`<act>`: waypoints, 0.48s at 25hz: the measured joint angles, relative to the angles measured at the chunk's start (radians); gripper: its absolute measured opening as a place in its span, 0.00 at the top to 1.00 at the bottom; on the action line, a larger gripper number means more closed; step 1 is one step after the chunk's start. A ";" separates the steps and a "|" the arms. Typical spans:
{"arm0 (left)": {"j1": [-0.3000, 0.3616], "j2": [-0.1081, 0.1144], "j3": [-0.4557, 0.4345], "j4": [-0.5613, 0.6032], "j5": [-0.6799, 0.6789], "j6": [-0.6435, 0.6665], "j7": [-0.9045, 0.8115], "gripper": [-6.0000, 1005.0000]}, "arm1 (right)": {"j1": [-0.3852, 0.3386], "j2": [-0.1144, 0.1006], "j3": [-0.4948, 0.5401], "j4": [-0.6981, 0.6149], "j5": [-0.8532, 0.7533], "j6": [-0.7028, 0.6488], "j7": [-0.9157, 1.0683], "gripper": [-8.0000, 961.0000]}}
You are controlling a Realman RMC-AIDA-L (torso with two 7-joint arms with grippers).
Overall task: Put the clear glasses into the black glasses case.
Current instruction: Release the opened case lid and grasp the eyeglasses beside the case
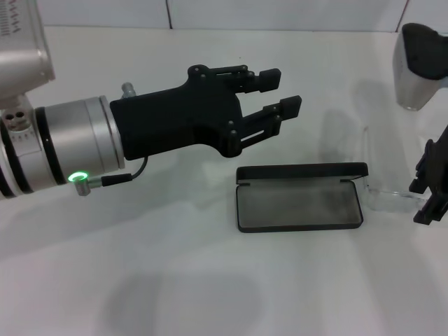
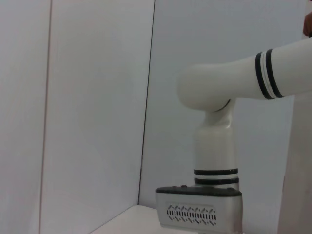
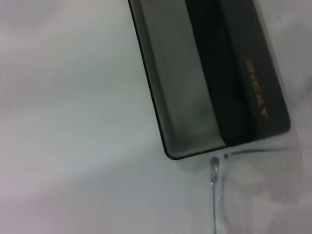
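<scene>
The case (image 1: 299,199) is seen lying open on the white table (image 1: 175,280), its grey-lined tray facing up and empty, its lid standing along the far edge. In the right wrist view the orange lettering is seen on the lid's outer face, and a clear arm of the glasses (image 3: 215,195) is seen just beside the case's corner.

The glasses (image 1: 381,185) are found just past the case's right end, touching or nearly touching it; whether they are folded cannot be told. They are judged light, stiff, slippery and easily scratched or snapped at the hinges. A hold across the bridge or on the frame front, not on a thin arm, is judged safest, with gentle pressure. Being transparent, their edges are hard to place.

The right gripper (image 1: 430,192) is seen at the right edge of the head view, beside the glasses; it is open, not clenched.

Farther back, the left gripper (image 1: 278,92) is held above the table behind the case, its 2 fingers spread apart and holding nothing. It is well apart from the glasses.
</scene>
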 joint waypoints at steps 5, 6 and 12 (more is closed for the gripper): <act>-0.001 -0.001 -0.007 -0.006 -0.001 0.000 0.000 0.57 | -0.002 0.000 0.000 -0.017 -0.002 0.015 0.001 0.27; -0.001 -0.001 -0.007 -0.006 -0.001 0.000 0.000 0.57 | -0.002 -0.001 0.000 -0.022 0.000 0.018 0.001 0.31; 0.000 -0.001 -0.008 -0.017 -0.001 0.000 0.000 0.57 | -0.003 -0.002 0.000 -0.033 0.010 0.019 -0.004 0.56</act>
